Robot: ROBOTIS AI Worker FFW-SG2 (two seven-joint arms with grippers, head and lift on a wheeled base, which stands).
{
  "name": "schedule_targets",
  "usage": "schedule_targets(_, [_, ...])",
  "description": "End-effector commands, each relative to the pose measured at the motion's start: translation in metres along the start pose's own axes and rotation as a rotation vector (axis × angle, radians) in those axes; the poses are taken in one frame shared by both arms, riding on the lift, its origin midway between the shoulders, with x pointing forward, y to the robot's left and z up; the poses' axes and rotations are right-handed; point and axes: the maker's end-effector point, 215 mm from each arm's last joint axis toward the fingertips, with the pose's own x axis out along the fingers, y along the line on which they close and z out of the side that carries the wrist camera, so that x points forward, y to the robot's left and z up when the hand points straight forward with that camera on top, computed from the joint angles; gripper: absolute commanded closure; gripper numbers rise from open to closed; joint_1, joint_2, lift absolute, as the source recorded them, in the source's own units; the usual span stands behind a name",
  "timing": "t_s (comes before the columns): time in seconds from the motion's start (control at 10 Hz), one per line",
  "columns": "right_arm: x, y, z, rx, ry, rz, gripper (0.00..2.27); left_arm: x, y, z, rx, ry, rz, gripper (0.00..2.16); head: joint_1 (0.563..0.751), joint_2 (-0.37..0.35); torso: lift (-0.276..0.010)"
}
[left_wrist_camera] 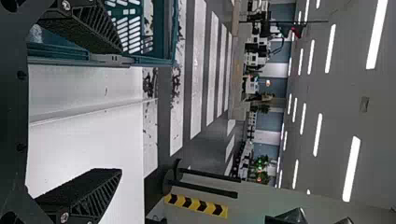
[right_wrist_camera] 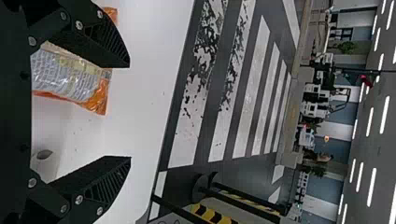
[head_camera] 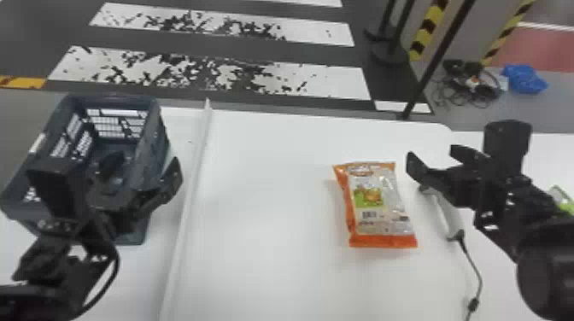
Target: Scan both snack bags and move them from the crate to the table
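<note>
Glossy, orange-edged snack bag (head_camera: 378, 205) on the table (head_camera: 273, 213)

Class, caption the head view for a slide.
Orange and silver plastic snack bag on a white table, between a dark plastic crate and the black right gripper.

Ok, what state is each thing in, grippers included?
Orange snack bag: lying flat on the table, looks sealed.
Plastic crate: upright, open-topped.
Handheld scanner: lying on the table, cord attached.
Left gripper: open, nothing held.
Right gripper: open, nothing held.
Green item at the right edge: mostly hidden, state unclear.
</note>
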Motion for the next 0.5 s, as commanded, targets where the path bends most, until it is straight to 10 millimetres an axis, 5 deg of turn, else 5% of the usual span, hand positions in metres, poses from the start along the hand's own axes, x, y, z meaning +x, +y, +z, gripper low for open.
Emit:
schedule_targets(0.0, [-0.007,-0.033,-0.032,0.018,0.060,-0.046,0.09,0.002,-0.002,-0.001,-0.001,0.001,-0.005,0.09,0.695,-0.159,-0.088])
schedule_targets(0.4, [0.006,-0.067,-0.118,0.064,0.215,-0.020,0.09,0.004,-0.004,-0.008,-0.004,0.012,-0.007,0.09,0.695,-0.249,-0.088])
